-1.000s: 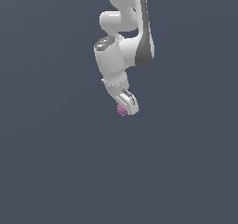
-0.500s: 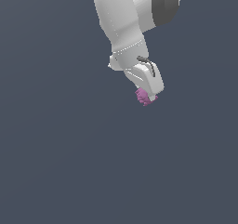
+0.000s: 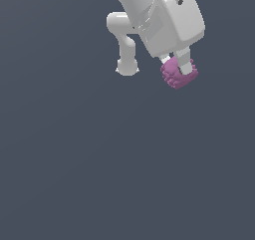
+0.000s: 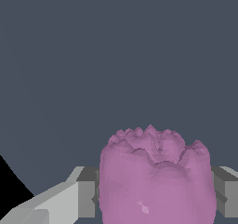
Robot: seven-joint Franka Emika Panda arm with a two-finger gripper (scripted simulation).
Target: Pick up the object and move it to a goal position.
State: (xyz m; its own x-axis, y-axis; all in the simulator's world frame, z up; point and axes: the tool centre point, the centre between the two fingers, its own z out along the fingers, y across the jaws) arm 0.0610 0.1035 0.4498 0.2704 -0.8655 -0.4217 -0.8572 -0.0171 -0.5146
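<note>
The white two-fingered gripper (image 3: 180, 70) pinches the bumpy magenta-purple berry-like lump (image 3: 175, 75) between its fingertips, lump hanging directly under the hand, high at the exterior view's right.

I see a magenta-purple object (image 3: 175, 76) with a bumpy, berry-like surface, my gripper (image 3: 180, 69) white with grey finger pads (image 4: 87, 197), and a plain slate-grey backdrop (image 3: 74, 159) all around.
</note>
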